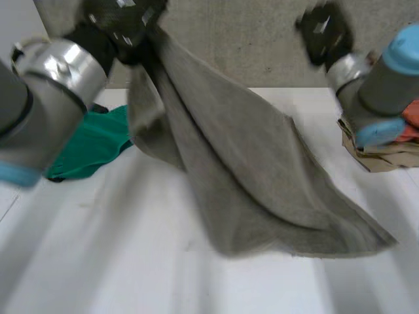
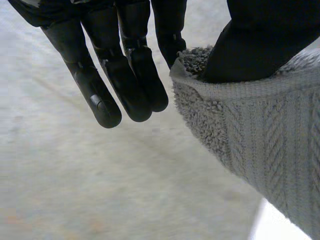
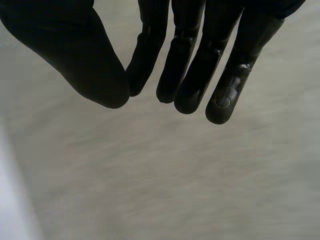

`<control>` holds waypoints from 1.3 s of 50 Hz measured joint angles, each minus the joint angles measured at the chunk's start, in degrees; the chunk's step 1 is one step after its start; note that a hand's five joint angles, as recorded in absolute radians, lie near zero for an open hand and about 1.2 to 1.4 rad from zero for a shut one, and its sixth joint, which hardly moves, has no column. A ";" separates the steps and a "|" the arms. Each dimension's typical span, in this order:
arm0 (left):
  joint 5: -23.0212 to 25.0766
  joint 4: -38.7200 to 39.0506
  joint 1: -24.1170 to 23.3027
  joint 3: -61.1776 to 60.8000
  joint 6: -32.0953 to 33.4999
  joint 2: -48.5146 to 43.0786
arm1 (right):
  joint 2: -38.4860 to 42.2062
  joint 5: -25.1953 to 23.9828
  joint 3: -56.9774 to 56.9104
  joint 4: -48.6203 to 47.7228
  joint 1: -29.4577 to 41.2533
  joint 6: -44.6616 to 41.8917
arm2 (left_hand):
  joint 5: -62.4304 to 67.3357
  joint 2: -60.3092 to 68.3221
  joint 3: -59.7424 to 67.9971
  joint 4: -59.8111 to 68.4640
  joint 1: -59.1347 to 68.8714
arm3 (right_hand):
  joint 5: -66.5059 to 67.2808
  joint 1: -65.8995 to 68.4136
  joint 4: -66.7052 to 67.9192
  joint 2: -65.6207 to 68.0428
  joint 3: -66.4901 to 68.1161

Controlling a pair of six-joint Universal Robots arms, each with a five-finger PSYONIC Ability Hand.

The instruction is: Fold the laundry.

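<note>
above the white table [image 1: 131,261], at the left, gripped the top edge of a grey towel [image 1: 249,176] in the raised left hand [image 1: 124,26], thumb [image 2: 260,45] pressed into the hem. hung slanting down from there, lower end spread on the table towards the right. held the right hand [image 1: 322,33] up well apart, fingers [image 3: 225,95] straight, grasping nothing. saw a green cloth [image 1: 91,147] lying behind at the left, a pile of clothes [image 1: 386,154] at the right edge.

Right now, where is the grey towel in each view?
Head view: the towel hangs from the left robot hand down to the table.
Left wrist view: its corner is pinched under that hand's thumb.
Right wrist view: the open right robot hand; I cannot tell any towel behind.
Shared landmark: the left robot hand.
</note>
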 measured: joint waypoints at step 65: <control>12.22 -3.05 -4.64 -17.16 0.74 23.82 | 15.17 -24.55 3.88 9.49 11.10 19.15 | 0.00 0.02 0.02 0.20 0.00 | -53.17 -45.71 -54.67 -55.07 -55.66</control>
